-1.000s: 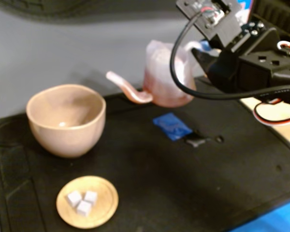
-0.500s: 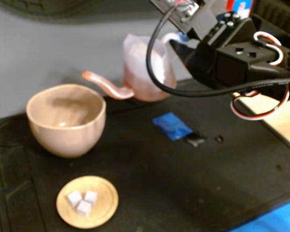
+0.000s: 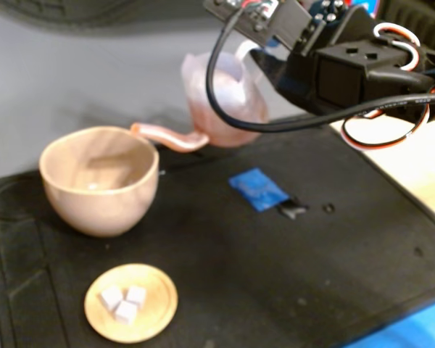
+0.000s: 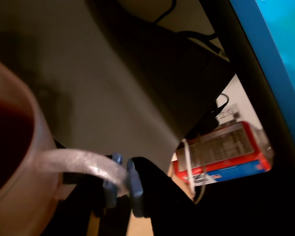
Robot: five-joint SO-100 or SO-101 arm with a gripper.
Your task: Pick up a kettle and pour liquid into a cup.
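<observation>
The translucent pinkish kettle (image 3: 221, 101) hangs above the black mat (image 3: 225, 268), tilted toward the left of the fixed view. Its thin spout (image 3: 163, 136) reaches down to the right rim of the beige-pink cup (image 3: 98, 181). My gripper (image 3: 259, 61) is shut on the kettle's loop handle (image 3: 245, 51) from the right. In the wrist view the kettle (image 4: 19, 196) fills the lower left, with dark red liquid (image 4: 5, 137) inside. There the gripper (image 4: 122, 184) pinches the handle (image 4: 78, 162) between blue-tipped fingers. No stream is visible at the spout, and the cup's inside looks pale.
A small wooden dish (image 3: 156, 319) with three white cubes lies in front of the cup. A blue packet (image 3: 257, 188) and a small black piece (image 3: 293, 210) lie mid-mat. A pale wooden surface (image 3: 420, 167) borders the mat at right. A red box (image 4: 221, 152) shows in the wrist view.
The arm carried the kettle up and to the left. It then tilted, so the spout tip dropped from above the cup to its right rim.
</observation>
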